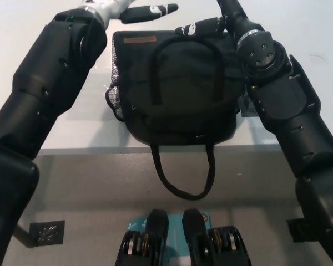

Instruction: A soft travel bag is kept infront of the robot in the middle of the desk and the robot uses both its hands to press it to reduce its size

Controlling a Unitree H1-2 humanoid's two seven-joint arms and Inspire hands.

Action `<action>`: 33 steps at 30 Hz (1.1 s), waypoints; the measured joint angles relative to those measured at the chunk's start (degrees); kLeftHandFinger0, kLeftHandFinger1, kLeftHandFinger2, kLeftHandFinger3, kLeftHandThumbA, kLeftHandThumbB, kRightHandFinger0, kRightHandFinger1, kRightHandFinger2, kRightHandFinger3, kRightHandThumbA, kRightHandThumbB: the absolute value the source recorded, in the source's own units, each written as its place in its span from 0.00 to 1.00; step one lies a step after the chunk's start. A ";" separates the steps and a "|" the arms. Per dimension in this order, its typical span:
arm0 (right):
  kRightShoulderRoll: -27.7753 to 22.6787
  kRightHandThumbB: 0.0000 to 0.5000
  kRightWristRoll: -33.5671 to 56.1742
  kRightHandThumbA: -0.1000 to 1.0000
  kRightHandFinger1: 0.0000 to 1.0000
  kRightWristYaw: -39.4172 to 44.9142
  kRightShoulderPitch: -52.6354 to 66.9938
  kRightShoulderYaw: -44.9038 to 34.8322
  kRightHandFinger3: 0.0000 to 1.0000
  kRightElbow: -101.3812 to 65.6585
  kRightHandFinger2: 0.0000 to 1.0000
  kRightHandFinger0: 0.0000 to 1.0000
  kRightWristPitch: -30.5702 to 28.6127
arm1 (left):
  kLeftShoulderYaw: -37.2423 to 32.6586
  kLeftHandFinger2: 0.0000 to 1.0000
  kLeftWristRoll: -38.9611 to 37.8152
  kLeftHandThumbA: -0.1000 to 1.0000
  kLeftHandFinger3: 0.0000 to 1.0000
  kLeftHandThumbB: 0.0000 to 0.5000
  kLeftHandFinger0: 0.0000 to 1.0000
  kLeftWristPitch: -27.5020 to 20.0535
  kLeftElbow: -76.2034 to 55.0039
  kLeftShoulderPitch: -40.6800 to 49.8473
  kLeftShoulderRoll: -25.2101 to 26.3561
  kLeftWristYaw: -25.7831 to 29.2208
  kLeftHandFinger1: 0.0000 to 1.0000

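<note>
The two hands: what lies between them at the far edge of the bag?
In the head view, only bare white desk lies between left hand and right hand, just beyond the travel bag.

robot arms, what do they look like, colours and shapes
Both arms are built from bulky matte black shells with small screw holes. The left arm ends in a silver-white wrist section leading to the left hand, whose fingers look dark with white markings. The right arm has a round black joint with a thin silver ring; the right hand is black with white marks.
</note>
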 measured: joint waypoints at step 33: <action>2.15 0.60 2.33 1.00 1.00 -3.88 1.48 -0.53 1.00 17.29 1.00 1.00 -7.69 | -4.29 1.00 0.23 1.00 1.00 0.00 1.00 0.01 17.74 2.56 -7.71 6.95 1.00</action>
